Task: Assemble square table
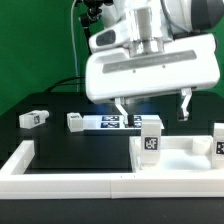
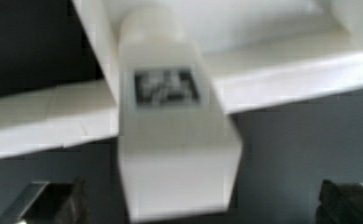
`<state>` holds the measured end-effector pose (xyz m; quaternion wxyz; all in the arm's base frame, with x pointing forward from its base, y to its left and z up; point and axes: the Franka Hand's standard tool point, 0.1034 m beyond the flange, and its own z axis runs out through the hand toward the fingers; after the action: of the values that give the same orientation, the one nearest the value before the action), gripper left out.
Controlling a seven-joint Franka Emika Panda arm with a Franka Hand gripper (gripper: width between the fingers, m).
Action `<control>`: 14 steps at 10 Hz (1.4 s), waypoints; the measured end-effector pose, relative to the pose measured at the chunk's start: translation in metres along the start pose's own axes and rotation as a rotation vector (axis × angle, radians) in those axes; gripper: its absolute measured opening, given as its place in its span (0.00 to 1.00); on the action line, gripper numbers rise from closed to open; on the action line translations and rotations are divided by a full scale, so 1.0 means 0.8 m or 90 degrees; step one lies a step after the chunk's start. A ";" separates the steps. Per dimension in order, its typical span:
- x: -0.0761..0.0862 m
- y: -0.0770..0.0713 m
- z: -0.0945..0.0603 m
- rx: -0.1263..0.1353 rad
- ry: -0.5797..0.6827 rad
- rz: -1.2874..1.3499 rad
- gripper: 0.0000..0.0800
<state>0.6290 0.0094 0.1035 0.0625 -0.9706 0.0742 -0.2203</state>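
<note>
My gripper [image 1: 153, 108] is open and hangs just above an upright white leg block [image 1: 150, 135] with a black-and-white tag, which stands at a corner of the white square slab [image 1: 185, 152]. In the wrist view the same leg [image 2: 169, 120] fills the middle, tag facing the camera. The gripper [image 2: 199, 202] straddles it with dark fingertips [image 2: 53, 200] wide apart on either side, not touching it. The slab [image 2: 36, 125] shows blurred behind the leg. A second upright leg [image 1: 218, 140] stands at the slab's corner on the exterior view's right.
Two loose white leg blocks [image 1: 32, 118] [image 1: 75, 121] lie on the black table at the exterior view's left. The marker board [image 1: 110, 123] lies behind the slab. The low white border wall [image 1: 22, 160] runs along the front and left.
</note>
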 end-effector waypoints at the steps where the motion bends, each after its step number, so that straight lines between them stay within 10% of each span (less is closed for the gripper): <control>1: 0.008 0.003 0.001 0.006 -0.026 0.006 0.81; 5: 0.005 -0.004 0.004 0.039 -0.139 0.023 0.81; 14: -0.006 -0.002 0.016 0.020 -0.244 0.114 0.81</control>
<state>0.6306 0.0128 0.0902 0.1095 -0.9832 0.1433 -0.0266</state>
